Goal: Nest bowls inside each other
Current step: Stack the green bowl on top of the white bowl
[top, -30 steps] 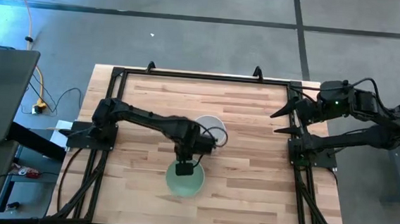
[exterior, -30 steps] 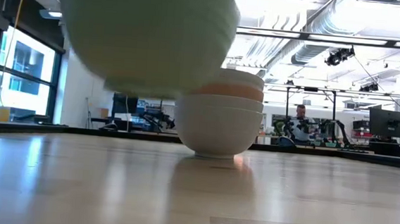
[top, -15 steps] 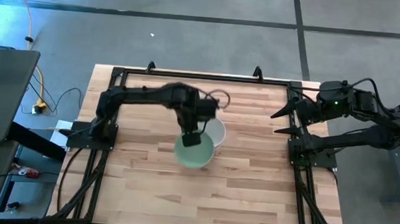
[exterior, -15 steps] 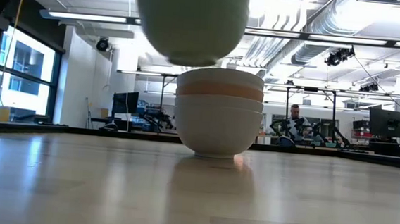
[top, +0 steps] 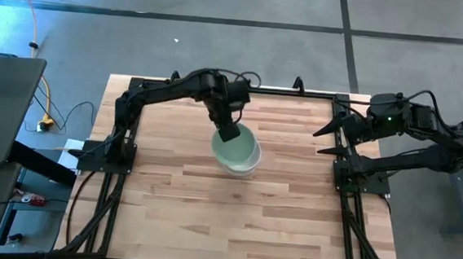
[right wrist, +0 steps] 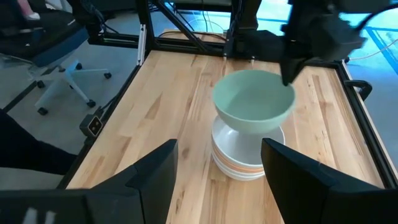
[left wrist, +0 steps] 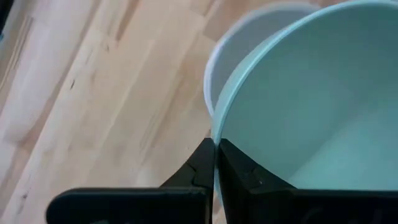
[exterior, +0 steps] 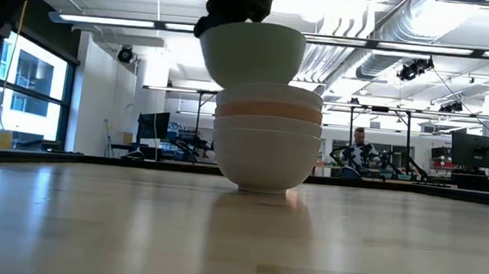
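**Mint bowl held over the stack**

On the pale wooden table (top: 161, 198), the nested stack of smooth white and salmon-orange bowls (exterior: 266, 147) sits centre frame. The left gripper (top: 228, 131) pinches the mint green round bowl (top: 235, 149) by its rim just above the stack. The right gripper (top: 327, 136), at right edge, spreads open.

The mint green bowl (right wrist: 254, 99), upright and pinched by its rim in the left gripper (left wrist: 215, 163), hangs just above the stack of nested bowls (exterior: 266, 151), white with a salmon-orange band, beneath the gripper.
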